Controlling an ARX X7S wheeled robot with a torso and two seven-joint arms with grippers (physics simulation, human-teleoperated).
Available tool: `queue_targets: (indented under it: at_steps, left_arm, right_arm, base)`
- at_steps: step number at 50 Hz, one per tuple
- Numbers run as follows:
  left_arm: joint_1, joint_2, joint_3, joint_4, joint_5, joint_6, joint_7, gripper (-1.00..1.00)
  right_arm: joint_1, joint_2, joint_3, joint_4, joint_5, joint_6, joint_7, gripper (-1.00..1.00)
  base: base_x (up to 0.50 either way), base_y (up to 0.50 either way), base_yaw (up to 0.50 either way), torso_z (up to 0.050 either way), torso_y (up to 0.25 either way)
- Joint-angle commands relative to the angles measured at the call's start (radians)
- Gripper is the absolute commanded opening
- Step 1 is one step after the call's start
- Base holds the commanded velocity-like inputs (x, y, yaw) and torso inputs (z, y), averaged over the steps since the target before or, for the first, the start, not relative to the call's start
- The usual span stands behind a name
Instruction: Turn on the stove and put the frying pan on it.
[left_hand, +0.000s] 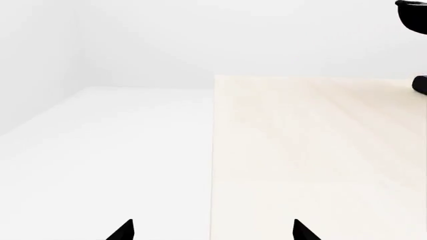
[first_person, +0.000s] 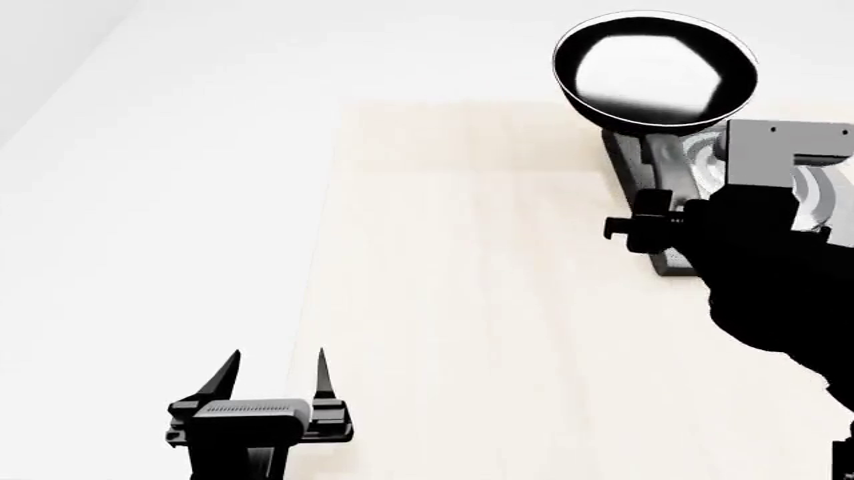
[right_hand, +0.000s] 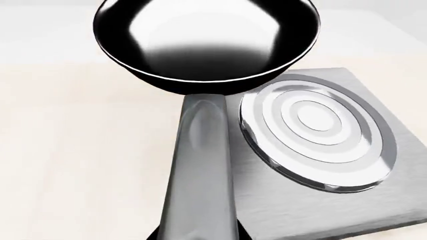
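The frying pan (first_person: 654, 70), glossy black with a shiny inside, hangs in the air at the far right of the table. Its long handle (right_hand: 200, 165) runs back into my right gripper (right_hand: 200, 236), which is shut on it; only dark finger edges show beside the handle. The stove (right_hand: 333, 210) is a grey slab with a ringed burner (right_hand: 313, 125). It lies just below and to the right of the pan's bowl. In the head view my right arm covers much of the stove (first_person: 694, 160), and I cannot make out its knob. My left gripper (first_person: 278, 365) is open and holds nothing, near the table's left edge (left_hand: 213, 230).
The pale wooden table (first_person: 467, 280) stretches between the two arms. Its left edge (left_hand: 213, 150) borders white floor and walls. Dark shapes (left_hand: 413, 15) show at the edge of the left wrist view.
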Motion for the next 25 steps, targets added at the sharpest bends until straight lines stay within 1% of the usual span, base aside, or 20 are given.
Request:
queue_targets:
  at_steps: [1,8,25]
  left_arm:
    - [0.002,-0.003,0.001,0.002,-0.003,0.000,-0.002,1.00]
    - [0.000,-0.003,0.002,0.002,-0.004,0.000,-0.002,1.00]
    - [-0.007,-0.003,0.005,-0.003,-0.008,0.000,-0.004,1.00]
  right_arm:
    - [-0.035,0.034,0.094,-0.076,-0.009,0.013,0.058,-1.00]
    - [-0.063,0.053,0.140,-0.099,0.019,0.015,0.081,-1.00]
    - [-0.125,0.077,0.200,-0.112,0.040,-0.012,0.094,-1.00]
  base:
    - [0.00,0.00,0.00,0.010,0.000]
    - [0.00,0.00,0.00,0.000,0.003]
    - [0.00,0.00,0.00,0.001,0.002]
